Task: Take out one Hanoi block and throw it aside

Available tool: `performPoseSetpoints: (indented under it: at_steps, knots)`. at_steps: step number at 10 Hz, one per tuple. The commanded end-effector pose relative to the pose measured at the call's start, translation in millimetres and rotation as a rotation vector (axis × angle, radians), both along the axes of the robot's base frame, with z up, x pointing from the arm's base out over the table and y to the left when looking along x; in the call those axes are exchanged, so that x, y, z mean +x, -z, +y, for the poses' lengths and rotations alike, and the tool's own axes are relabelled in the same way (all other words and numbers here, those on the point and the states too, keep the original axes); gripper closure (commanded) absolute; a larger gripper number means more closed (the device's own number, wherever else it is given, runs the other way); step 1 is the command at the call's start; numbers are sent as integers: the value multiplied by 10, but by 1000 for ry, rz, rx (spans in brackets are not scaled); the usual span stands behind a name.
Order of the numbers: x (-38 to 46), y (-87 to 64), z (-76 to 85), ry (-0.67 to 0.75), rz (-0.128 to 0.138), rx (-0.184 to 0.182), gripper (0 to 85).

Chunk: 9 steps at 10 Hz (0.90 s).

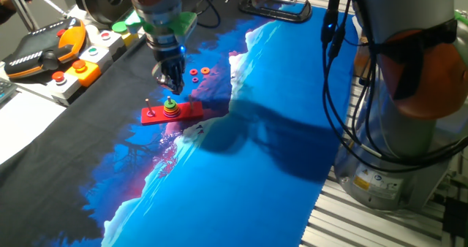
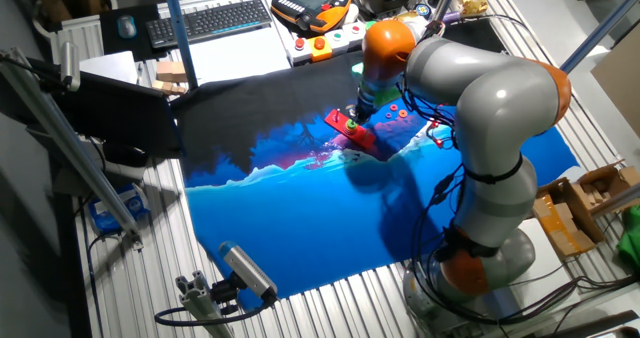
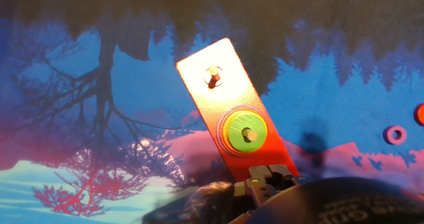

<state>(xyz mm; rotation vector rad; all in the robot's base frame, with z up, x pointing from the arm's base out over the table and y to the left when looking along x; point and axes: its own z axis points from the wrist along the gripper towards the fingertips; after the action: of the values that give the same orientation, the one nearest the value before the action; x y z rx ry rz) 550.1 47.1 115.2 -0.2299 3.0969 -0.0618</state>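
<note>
Hanoi block (image 3: 242,132): small flat green ring, round, central hole threaded on a pale peg. It sits topmost on a short stack of wider yellow and orange rings (image 1: 170,110), whose edges show around it in the hand view.

Base board (image 3: 218,98): flat red rectangular plate with rounded corners, smooth and glossy, lying tilted across the cloth. It carries the ring stack on one peg and a small pink-purple ring on a second peg (image 3: 213,75) near its far end.

Gripper (image 1: 171,81): dark two-finger unit under a green collar, hanging just above and behind the stack, apart from the green ring. The fingers are closed.

Cloth (image 1: 278,130): printed fabric, blue with pink and white landscape and dark tree shapes, spread over the counter (image 2: 330,298), which is ribbed aluminium profile.

Loose small rings (image 1: 199,73): three, one red, one orange and one purple, flat on the cloth beside the board.

Surroundings: orange and black control pendant (image 1: 40,53), keyboard (image 2: 210,20), grey arm body (image 2: 490,98) with hanging cables.
</note>
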Motion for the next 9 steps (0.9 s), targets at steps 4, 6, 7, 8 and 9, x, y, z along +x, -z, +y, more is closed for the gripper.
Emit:
performPoseSetpoints:
  at_steps: [4,6,7,8,9]
  knots:
    - [0,-1,-1,-11,-3,-35,843]
    - [0,-1,-1,-11,0,-37,843]
    - [0,-1,-1,-8,0,-29,843]
    - [0,2,12,3,-5,-36,843]
    - [2,-5,35,13,-7,-36,843]
